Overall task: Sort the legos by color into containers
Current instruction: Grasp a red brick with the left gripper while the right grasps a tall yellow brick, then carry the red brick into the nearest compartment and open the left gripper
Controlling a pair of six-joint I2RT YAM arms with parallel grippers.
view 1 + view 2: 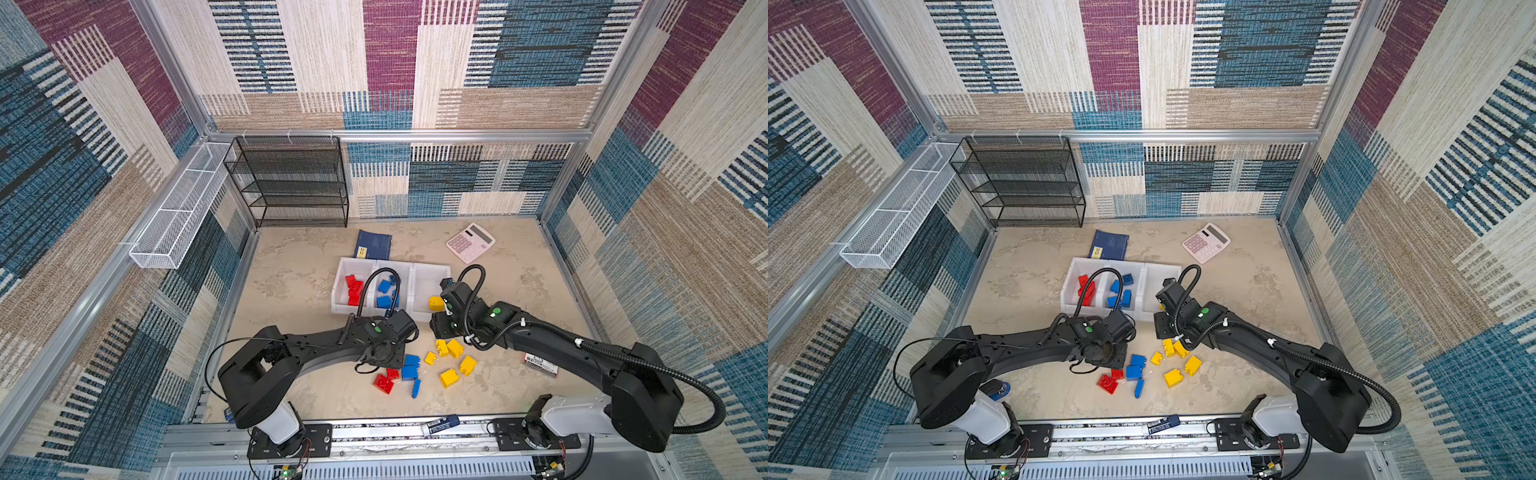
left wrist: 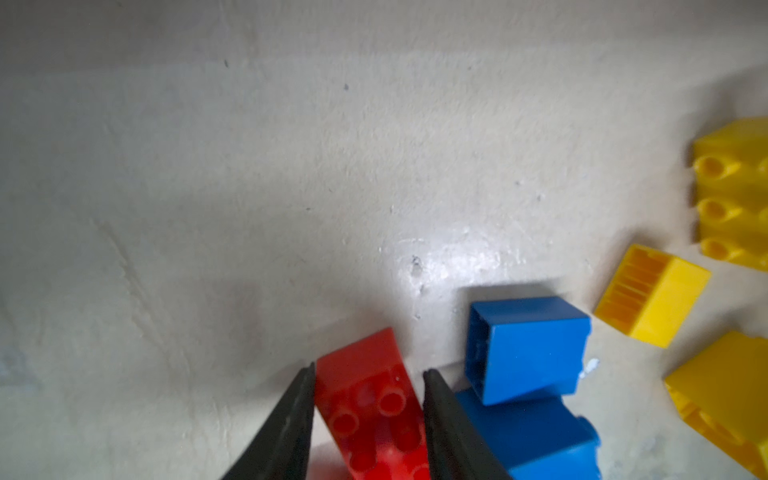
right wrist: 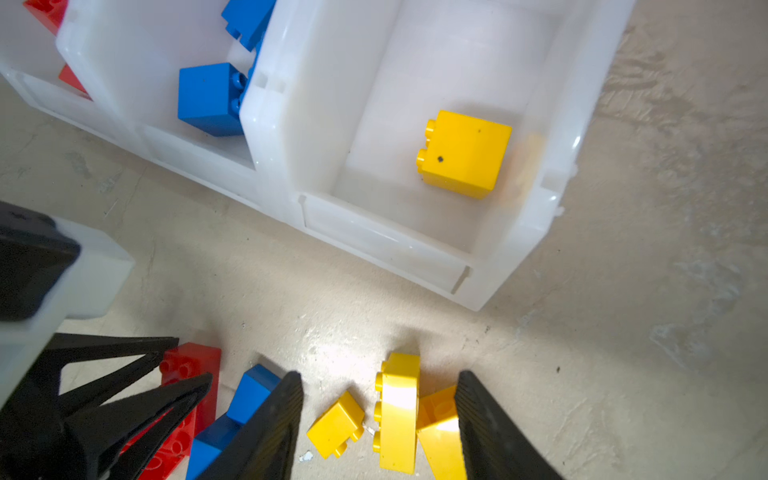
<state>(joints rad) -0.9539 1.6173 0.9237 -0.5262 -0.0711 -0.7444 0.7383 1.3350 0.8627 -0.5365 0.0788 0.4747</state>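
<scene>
The left gripper's (image 2: 369,370) black fingers flank a red studded plastic brick (image 2: 374,411) (resting on the beige mottled table (image 2: 249,208), near the middle of its front edge). The right gripper (image 3: 379,376) hangs spread and empty over loose yellow bricks (image 3: 399,411). One yellow block (image 3: 463,153) lies in the three joined white plastic containers (image 3: 386,245), in the bin nearest the table's right edge.

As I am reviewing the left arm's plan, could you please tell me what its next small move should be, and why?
Probably close the left gripper firmly on the red brick and lift it: the jaws flank that brick, which lies on the table, and the leftmost container holds red ones.
</scene>
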